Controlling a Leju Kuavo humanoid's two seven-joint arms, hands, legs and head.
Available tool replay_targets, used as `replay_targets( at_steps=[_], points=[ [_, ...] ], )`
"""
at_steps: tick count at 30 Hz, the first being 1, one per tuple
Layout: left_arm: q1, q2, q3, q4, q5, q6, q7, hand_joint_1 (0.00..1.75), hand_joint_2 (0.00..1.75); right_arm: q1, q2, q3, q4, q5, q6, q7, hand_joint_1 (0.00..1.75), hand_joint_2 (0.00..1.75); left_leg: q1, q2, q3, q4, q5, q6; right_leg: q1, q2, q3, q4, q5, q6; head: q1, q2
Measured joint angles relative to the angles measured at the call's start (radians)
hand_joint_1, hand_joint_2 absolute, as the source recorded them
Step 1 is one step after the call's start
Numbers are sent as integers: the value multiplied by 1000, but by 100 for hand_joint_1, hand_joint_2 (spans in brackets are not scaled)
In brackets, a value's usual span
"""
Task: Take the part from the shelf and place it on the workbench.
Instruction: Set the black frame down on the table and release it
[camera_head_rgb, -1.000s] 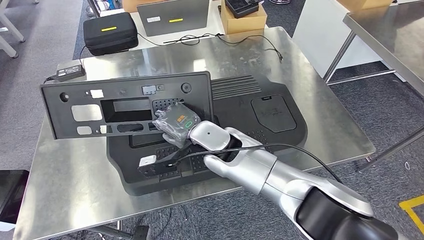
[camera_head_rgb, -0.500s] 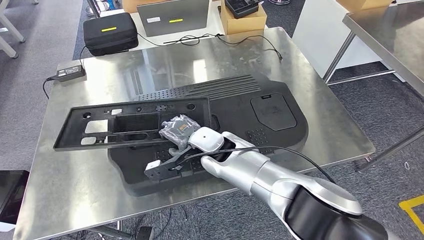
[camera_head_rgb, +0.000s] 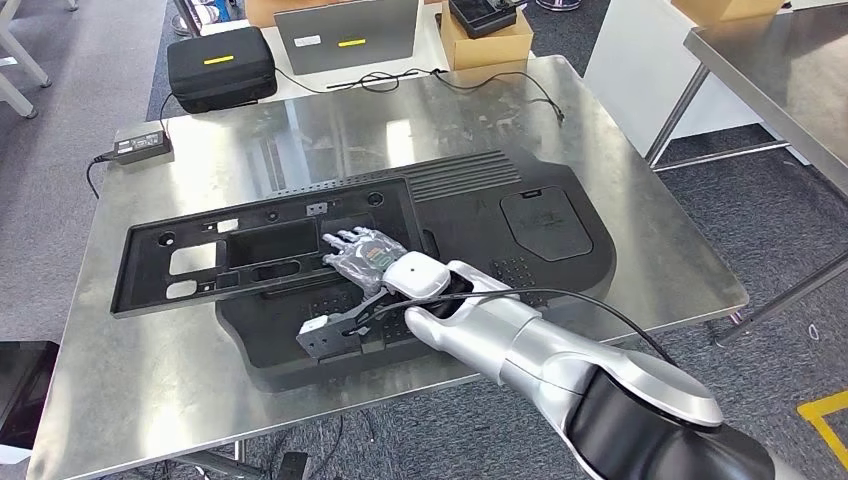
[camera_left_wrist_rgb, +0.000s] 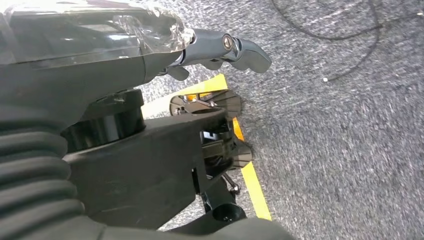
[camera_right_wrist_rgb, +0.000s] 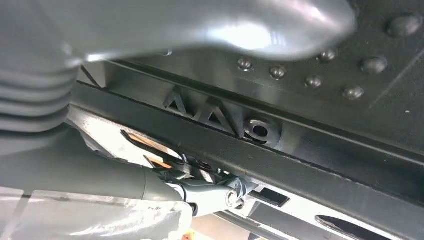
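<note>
The black flat panel (camera_head_rgb: 260, 250) with several cut-outs lies face down on a larger black moulded part (camera_head_rgb: 520, 220) on the steel workbench (camera_head_rgb: 150, 370). My right hand (camera_head_rgb: 368, 255) rests on the panel's right end. Its plastic-wrapped fingers (camera_head_rgb: 345, 240) are stretched out flat and apart over the panel. In the right wrist view a black rib of the panel (camera_right_wrist_rgb: 280, 150) with small triangular braces and a round hole runs between my thumb and my fingers (camera_right_wrist_rgb: 220, 192). My left hand (camera_left_wrist_rgb: 220, 47) hangs over the grey carpet with nothing in it.
At the workbench's far edge stand a black case (camera_head_rgb: 220, 65), a grey laptop-like box (camera_head_rgb: 345, 32) and a cardboard box (camera_head_rgb: 487, 35). A power adapter (camera_head_rgb: 140, 145) lies at the back left, with cables (camera_head_rgb: 470, 80) across the back. Another steel table (camera_head_rgb: 790, 70) stands to the right.
The panel went from being held tilted in my right hand to lying flat on the larger part. My right hand's fingers have uncurled and now spread over it.
</note>
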Motion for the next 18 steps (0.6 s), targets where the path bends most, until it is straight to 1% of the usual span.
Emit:
replay_targets(
  at_steps=[2,6,9,13,18],
  points=[
    [1,1,0,3,-4,-11,-10,0,0,0,-1,1,1,-26,-39,3,0,0,0,0,0,0,0,0,0,0,0,0,0,0,0,0],
    [4,4,0,13,-3,-25,-23,0,0,0,-10,-9,-13,-115,-176,4,0,0,0,0,0,0,0,0,0,0,0,0,0,0,0,0],
    [9,5,0,19,-2,-22,-24,0,0,4,-28,-40,-59,-180,-264,-3,0,0,0,0,0,0,0,0,0,0,0,0,0,0,0,0],
    [13,6,0,24,2,-21,-27,0,0,22,-55,-92,-135,-236,-301,-7,0,0,0,0,0,0,0,0,0,0,0,0,0,0,0,0],
    [17,6,0,28,3,-20,-34,0,0,75,-92,-162,-259,-317,-345,-10,0,0,0,0,0,0,0,0,0,0,0,-1,0,0,0,0]
  ],
)
